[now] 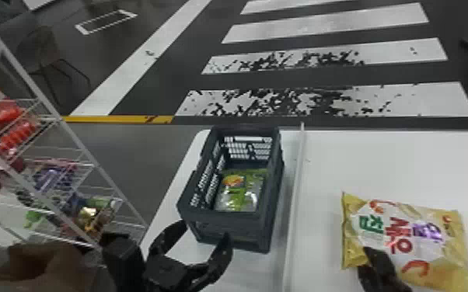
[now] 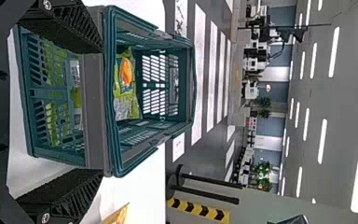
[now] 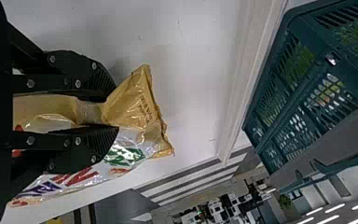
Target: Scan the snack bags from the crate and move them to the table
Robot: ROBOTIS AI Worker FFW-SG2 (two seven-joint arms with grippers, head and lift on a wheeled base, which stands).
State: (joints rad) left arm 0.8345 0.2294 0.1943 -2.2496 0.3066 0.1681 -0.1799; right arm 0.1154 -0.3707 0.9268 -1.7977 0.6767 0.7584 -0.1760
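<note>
On the table (image 1: 381, 163), to the right of the raised strip (image 1: 297, 194), is the yellow snack bag (image 1: 404, 233), though whether its underside touches the surface or hangs just above, I cannot tell. Its printed face is up towards the head. The long axis runs mostly side to side in the head view, one crimped end pointing left towards the crate (image 1: 225, 223), the other right and a little nearer the robot. The right gripper (image 3: 112, 109) is clamped on it, pinching film near one crimped end.

The job looks part done: this bag is out of the crate and in the closing right gripper, with lifting probably next. Whether it has been scanned cannot be told. At least one green bag (image 1: 239, 194) lies in the crate and is left to scan and move; its printed side is up, but which way its long axis runs is unclear.

Beside the crate's near end waits the left gripper (image 1: 206, 229), its fingers well apart and empty. Farther left stands a wire rack (image 1: 93, 167) of other snacks.
</note>
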